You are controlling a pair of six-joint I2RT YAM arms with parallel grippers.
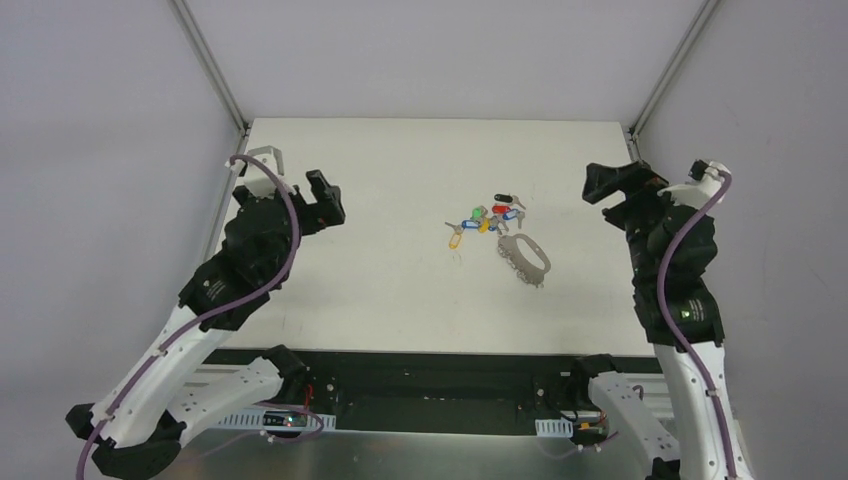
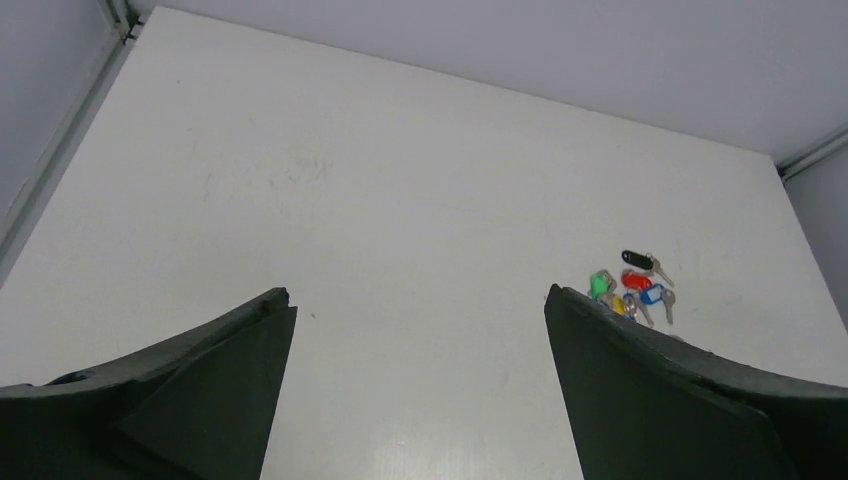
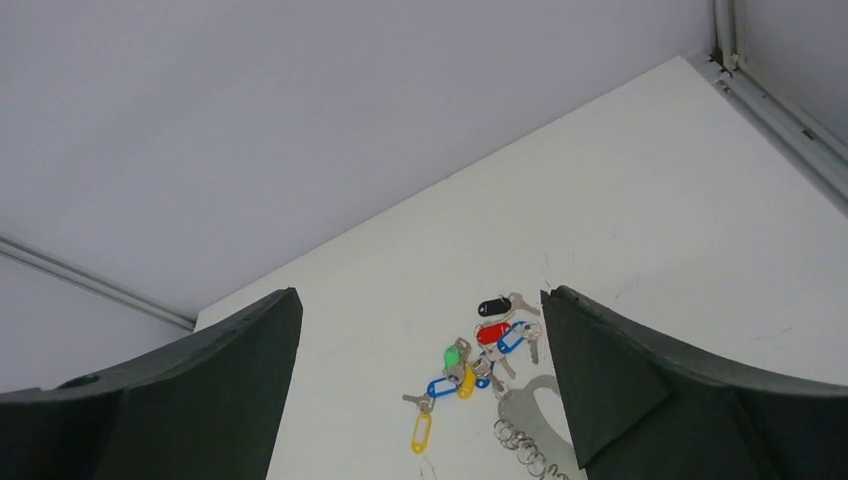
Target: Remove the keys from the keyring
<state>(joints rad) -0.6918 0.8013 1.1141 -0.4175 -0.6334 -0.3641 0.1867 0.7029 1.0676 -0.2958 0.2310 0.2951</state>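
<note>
The grey-taupe keyring (image 1: 526,257) lies flat on the white table right of centre, with a fringe of small metal rings along one side; it shows in the right wrist view (image 3: 528,410), partly behind a finger. Several keys (image 1: 487,217) with black, red, blue, green and yellow tags lie loose just left and behind it, seen in the right wrist view (image 3: 478,360) and the left wrist view (image 2: 632,287). My left gripper (image 1: 328,200) is open and empty, held up far left of them. My right gripper (image 1: 607,185) is open and empty, raised right of them.
The white table (image 1: 400,180) sits inside grey walls with metal corner posts (image 1: 215,70). A black bar runs along the table's near edge by the arm bases (image 1: 430,385).
</note>
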